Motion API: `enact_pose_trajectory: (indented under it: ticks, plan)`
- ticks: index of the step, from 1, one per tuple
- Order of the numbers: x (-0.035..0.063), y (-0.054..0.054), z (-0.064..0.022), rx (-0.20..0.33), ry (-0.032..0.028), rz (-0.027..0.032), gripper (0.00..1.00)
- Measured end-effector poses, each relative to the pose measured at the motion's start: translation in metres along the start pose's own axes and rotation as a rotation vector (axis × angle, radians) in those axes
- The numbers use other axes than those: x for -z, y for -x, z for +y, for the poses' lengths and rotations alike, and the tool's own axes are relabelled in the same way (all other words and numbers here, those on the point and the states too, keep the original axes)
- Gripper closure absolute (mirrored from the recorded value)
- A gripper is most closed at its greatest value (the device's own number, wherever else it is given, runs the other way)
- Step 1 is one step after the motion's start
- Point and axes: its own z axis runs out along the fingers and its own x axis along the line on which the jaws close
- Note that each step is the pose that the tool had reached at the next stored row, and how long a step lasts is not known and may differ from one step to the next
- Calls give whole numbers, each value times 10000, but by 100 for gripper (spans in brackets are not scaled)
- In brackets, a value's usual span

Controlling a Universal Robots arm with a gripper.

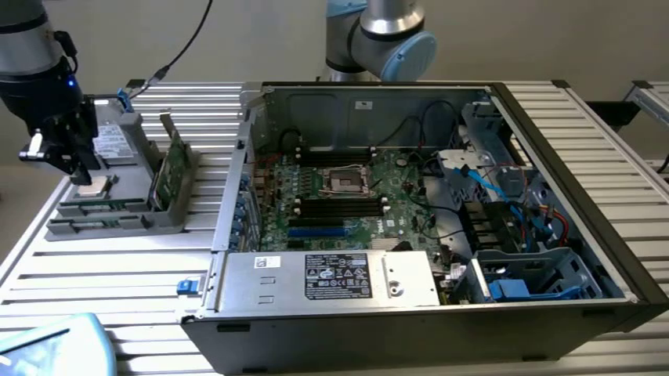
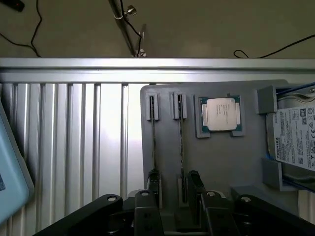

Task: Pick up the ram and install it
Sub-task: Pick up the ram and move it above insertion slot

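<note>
The thin dark-green ram stick (image 2: 181, 142), on edge in a grey holder (image 2: 226, 162), seems light, stiff and fragile; pinch its faces mid-length. The gripper (image 2: 174, 189) hangs part open, empty.

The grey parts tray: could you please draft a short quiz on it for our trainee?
1. True or false: the tool is shut on the long dark-green ram stick.
2. Where does the square silver-topped processor chip lie? A in the grey plastic tray; B in the motherboard socket; C on the slatted table.
3. Fill in: the ram stick stands on its ____ in the tray.
Key: 1 false, the tool is open; 2 A; 3 edge.
</note>
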Motion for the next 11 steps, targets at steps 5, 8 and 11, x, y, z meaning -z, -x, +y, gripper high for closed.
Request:
enact_pose_trajectory:
  ticks: [5, 8, 11]
  plan:
    - [-95, 0, 10, 13, -1, 2, 63]
    - [-148, -5, 10, 19, -1, 2, 63]
    - [-203, -19, 7, 35, -1, 4, 63]
